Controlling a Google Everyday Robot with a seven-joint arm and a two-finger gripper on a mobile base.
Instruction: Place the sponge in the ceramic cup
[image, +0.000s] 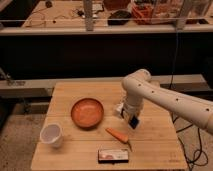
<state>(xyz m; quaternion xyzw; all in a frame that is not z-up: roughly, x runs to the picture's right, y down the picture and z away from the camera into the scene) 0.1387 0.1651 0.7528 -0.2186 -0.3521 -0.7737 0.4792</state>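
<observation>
Dim, warm, lit from above. Glows brightest on table under gripper; falls near black behind. Throws soft shadow under gripper, low over table beside bowl, clamped on sponge.

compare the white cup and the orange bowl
The ceramic cup is white; the bowl is orange-brown. The cup is small and narrow, the bowl much wider and shallower. The cup sits at the table's front left, the bowl nearer the middle. Both stand upright, empty. The tool, right of the bowl, grips the sponge.
</observation>
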